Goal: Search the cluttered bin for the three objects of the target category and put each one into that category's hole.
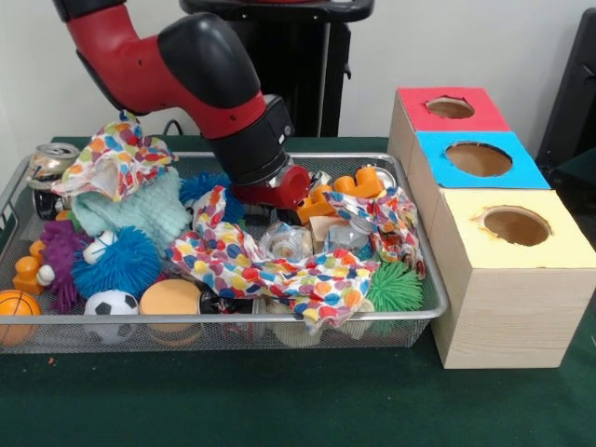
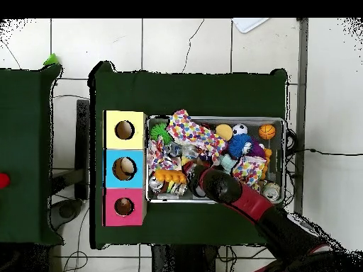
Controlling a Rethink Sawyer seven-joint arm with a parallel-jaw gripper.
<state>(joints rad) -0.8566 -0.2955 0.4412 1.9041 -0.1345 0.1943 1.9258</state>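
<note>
A wire mesh bin (image 1: 424, 279) holds a heap of clutter: a spotted multicolour cloth (image 1: 251, 259), a second spotted cloth (image 1: 116, 154) over a teal knit cloth (image 1: 140, 209), and a blue spiky ball (image 1: 116, 263). There are also a soccer ball (image 1: 112, 303), a basketball (image 1: 17, 312), a green spiky ball (image 1: 396, 284), orange toys (image 1: 358, 182) and a crushed can (image 1: 48, 163). My gripper (image 1: 279, 194) is down inside the bin at its back middle, its tip hidden among the clutter. From overhead the gripper (image 2: 205, 177) sits beside the orange toys (image 2: 169, 175).
A wooden box stands right of the bin, with a red hole (image 1: 451, 107), a blue hole (image 1: 478, 158) and a yellow hole (image 1: 515, 225). Overhead, something pale shows in the blue hole (image 2: 124, 168). A green cloth covers the table (image 1: 279, 400).
</note>
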